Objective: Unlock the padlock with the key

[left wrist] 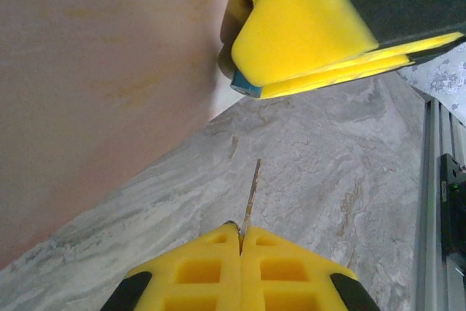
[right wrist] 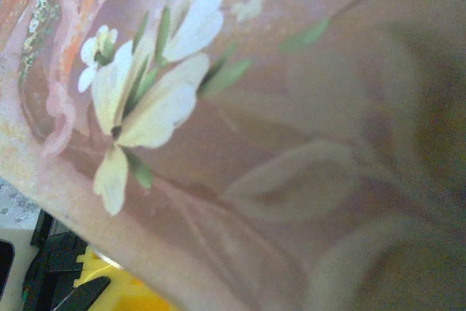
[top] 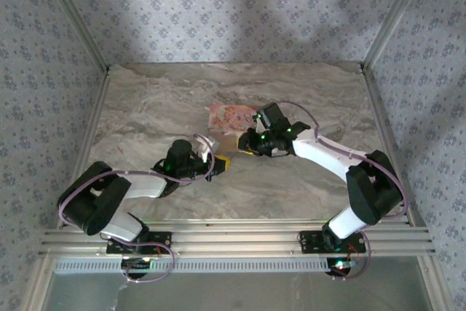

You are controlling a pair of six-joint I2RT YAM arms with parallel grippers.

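Aim the thin pale-gold metal key point(left wrist: 252, 193) pinched in your left gripper point(left wrist: 240, 237) straight at the small blue padlock point(left wrist: 245, 87) your right gripper point(left wrist: 324, 76) clamps.

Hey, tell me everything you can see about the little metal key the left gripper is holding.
The tiny pale-gold metal key shows edge-on from the left wrist: a thin, straight blade, its head hidden, pinched between the shut yellow foam pads of the left gripper. It hangs above the grey marble table, tip aimed at the small blue padlock but apart from it.
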